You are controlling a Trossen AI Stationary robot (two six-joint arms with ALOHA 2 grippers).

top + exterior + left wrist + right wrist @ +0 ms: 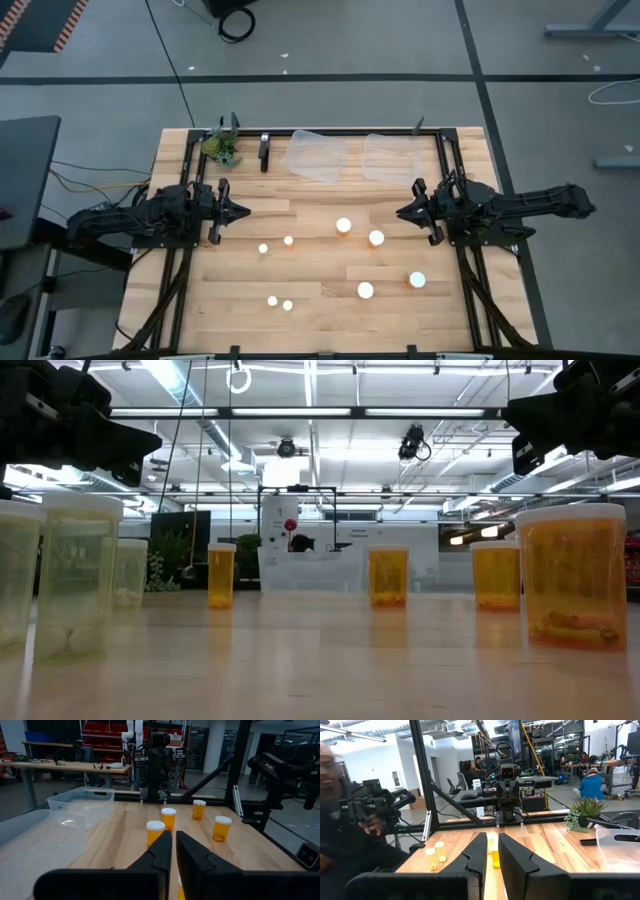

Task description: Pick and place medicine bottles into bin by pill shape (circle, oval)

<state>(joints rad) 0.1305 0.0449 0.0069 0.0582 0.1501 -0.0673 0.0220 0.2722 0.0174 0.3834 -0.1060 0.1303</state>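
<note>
Both arms hover at the surface's (240, 330) edges, left hand pinched together, right hand slightly open, empty — nothing grasped yet. Eight medicine bottles (344, 225) stand scattered mid-surface, the two clear bins (318, 156) waiting behind them.

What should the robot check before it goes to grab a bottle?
1. Left tool empty and shut, raised over the table's left side: ok, but it must open first.
2. Right tool empty and slightly open, raised over the right side: ok, must open wider too.
3. Medicine bottles standing upright with white caps on, spread apart on the table: ok, eight count in the high view.
4. Two clear bins at the table's far edge, nothing seen inside: ok.
5. Pill shape in each bottle: cannot tell for most.
6. Green plant in the far left corner, away from the bottles: ok.
</note>
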